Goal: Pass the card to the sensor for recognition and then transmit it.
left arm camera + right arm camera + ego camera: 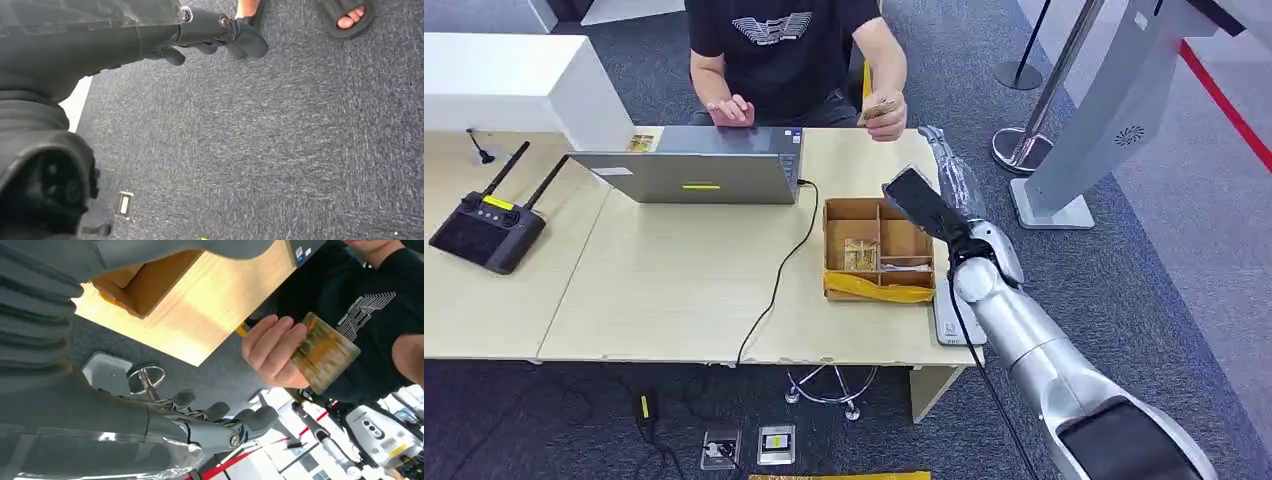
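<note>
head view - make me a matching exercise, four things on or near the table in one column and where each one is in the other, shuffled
Things:
1. card
2. laptop
3. black controller with antennas
4. cardboard box

Places:
A. at the table's left end
B. held in the person's hand, beyond the table's far edge
C. on the table near the right hand
D. in front of the person, at the table's far edge

Pairs: 1-B, 2-D, 3-A, 4-C
</note>
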You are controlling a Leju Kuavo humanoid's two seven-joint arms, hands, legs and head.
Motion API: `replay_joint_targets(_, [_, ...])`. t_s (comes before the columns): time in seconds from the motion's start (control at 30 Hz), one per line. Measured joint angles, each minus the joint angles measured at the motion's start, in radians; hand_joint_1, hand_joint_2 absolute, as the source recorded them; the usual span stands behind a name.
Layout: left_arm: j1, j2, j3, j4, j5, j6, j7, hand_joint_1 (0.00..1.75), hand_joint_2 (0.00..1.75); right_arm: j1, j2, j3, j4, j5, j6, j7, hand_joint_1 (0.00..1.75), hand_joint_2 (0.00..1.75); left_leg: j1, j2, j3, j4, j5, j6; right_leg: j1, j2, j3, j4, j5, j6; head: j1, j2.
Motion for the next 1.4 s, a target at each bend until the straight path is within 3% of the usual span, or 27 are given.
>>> replay_joint_targets(0.53, [0.006, 0.0, 0.0, 0.003, 0.016, -0.006, 0.016, 0.0, 0.0, 0.07, -0.106, 0.012, -0.193, 0.108, 0.002, 0.08, 0.0, 0.0, 0.0, 0.001, 0.001, 0.0, 0.0, 0.0, 0.0, 0.001, 0.0, 0.0, 0.0, 0.0, 0.0, 0.0])
replay_joint_targets(0.77, [0.01, -0.003, 0.0, 0.003, 0.036, -0.005, 0.039, 0.0, 0.0, 0.148, -0.21, 0.01, -0.399, 0.208, 0.107, 0.253, 0.0, 0.0, 0.0, 0.0, 0.0, 0.0, 0.0, 0.0, 0.0, 0.0, 0.0, 0.0, 0.0, 0.0, 0.0, 0.0])
replay_joint_targets(0.9, [0.01, -0.008, 0.001, 0.002, 0.056, 0.007, 0.042, 0.0, 0.0, 0.186, -0.28, 0.002, -0.564, 0.261, 0.22, 0.338, 0.0, 0.0, -0.001, 0.002, 0.001, 0.001, -0.001, 0.0, -0.001, 0.001, 0.0, 0.0, 0.0, 0.0, 0.0, 0.0])
replay_joint_targets(1.13, [0.013, -0.013, 0.033, 0.002, 0.142, 0.013, 0.081, 0.0, 0.0, 0.265, -0.376, 0.013, -0.862, 0.473, 0.386, 0.584, 0.0, 0.0, 0.0, 0.001, 0.0, 0.0, -0.001, 0.0, -0.001, 0.001, 0.0, -0.001, 0.0, 0.0, 0.0, 0.0])
replay_joint_targets(1.27, [0.012, -0.017, 0.046, 0.002, 0.138, 0.014, 0.098, 0.0, 0.0, 0.299, -0.387, 0.013, -0.961, 0.494, 0.414, 0.622, 0.0, 0.0, 0.0, 0.002, 0.001, 0.0, -0.001, 0.0, 0.0, 0.001, 0.0, 0.0, 0.0, 0.0, 0.0, 0.0])
replay_joint_targets(1.3, [0.012, -0.017, 0.05, 0.002, 0.138, 0.014, 0.098, 0.0, 0.0, 0.306, -0.387, 0.013, -0.979, 0.503, 0.432, 0.626, 0.0, 1.75, 0.0, 0.002, 0.001, 0.0, -0.001, 0.0, 0.0, 0.001, 0.0, 0.0, 0.0, 0.0, 0.0, 0.0])
replay_joint_targets(1.4, [0.012, -0.018, 0.052, 0.002, 0.137, 0.014, 0.099, 0.0, 0.0, 0.33, -0.381, 0.018, -1.009, 0.522, 0.473, 0.632, 0.0, 1.75, 0.0, 0.002, 0.001, 0.0, 0.0, 0.0, 0.0, 0.001, 0.0, 0.0, 0.0, 0.0, 0.0, 0.0])
